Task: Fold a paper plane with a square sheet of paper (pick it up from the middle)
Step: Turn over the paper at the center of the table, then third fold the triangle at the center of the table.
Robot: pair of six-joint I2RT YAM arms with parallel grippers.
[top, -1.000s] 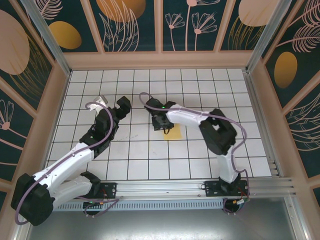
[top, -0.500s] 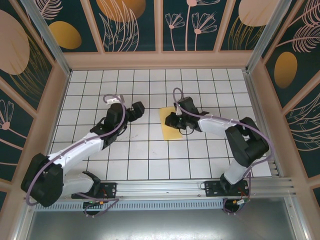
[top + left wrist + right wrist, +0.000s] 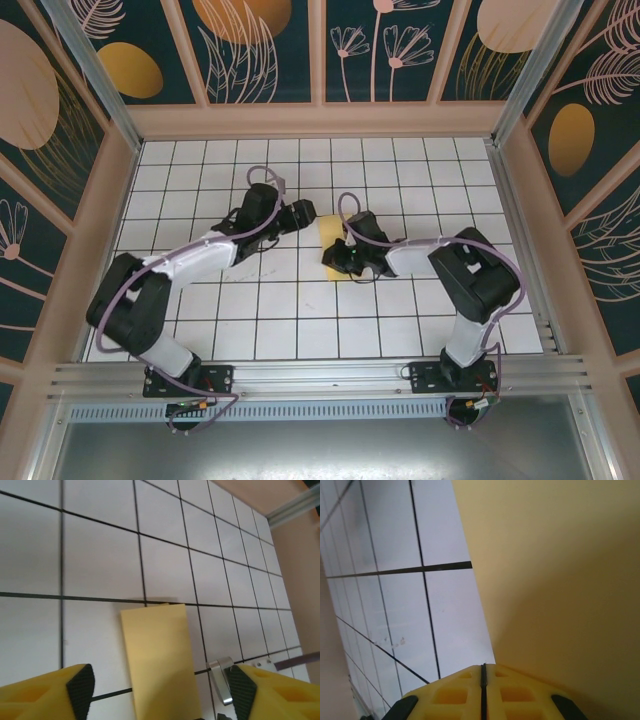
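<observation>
The pale-yellow sheet of paper (image 3: 328, 231) lies flat on the white grid table between the two arms. In the left wrist view the sheet of paper (image 3: 160, 655) looks like a narrow upright strip. My left gripper (image 3: 306, 216) is at its far left end, and it stands open (image 3: 161, 692) with the strip still beyond and below its black pads (image 3: 80, 685), not touching them. My right gripper (image 3: 336, 258) rests on the middle of the sheet. Its yellow fingers are shut (image 3: 482, 672) tight together at the edge of the sheet of paper (image 3: 560, 580), and no paper shows in the seam.
Wooden walls (image 3: 320, 120) close in the gridded table (image 3: 200, 300) on three sides. An aluminium rail (image 3: 330, 375) runs along the near edge. A small metal part (image 3: 221, 679) on my right arm shows just beyond my left gripper's right finger.
My left arm has swung right until its gripper reaches the paper's far end. My right gripper has slid a little toward the near left along the sheet and now covers more of it.
</observation>
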